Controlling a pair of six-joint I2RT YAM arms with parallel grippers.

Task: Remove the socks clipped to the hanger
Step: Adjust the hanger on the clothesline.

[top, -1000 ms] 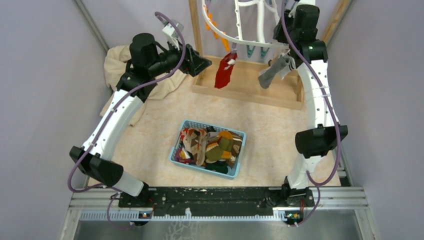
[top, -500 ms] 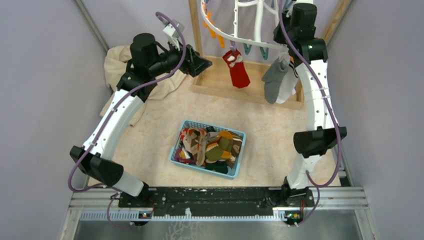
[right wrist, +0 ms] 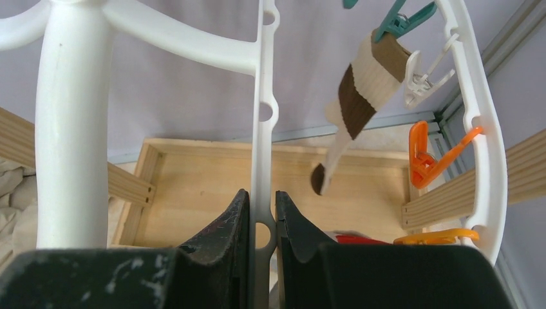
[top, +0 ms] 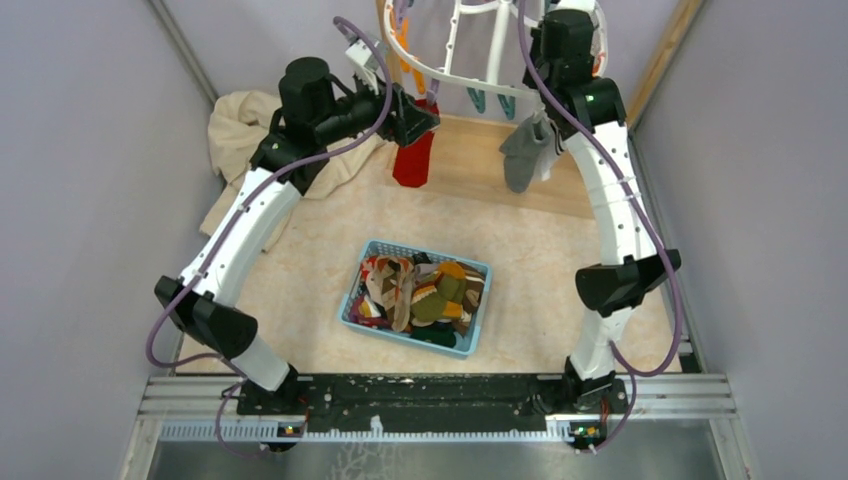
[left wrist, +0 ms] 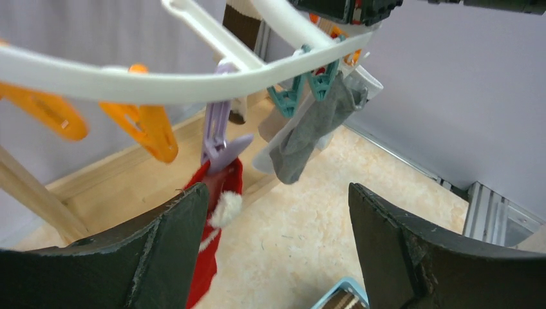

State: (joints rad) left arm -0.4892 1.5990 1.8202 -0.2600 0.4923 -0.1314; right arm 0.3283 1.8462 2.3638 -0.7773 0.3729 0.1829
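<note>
Red sock [left wrist: 216, 212] pinned by purple clip [left wrist: 219, 138] under the hanger [left wrist: 161, 84], just ahead of left gripper [left wrist: 273, 193], jaws wide apart. Centre on it, close below the clip, pull straight down; brace through right gripper [right wrist: 261, 196], clamped on a spoke [right wrist: 264, 96].

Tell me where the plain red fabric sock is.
The red sock hangs from a purple plastic clip on the white oval hanger, upper centre-left in the top view, beside the left fingers.
</note>
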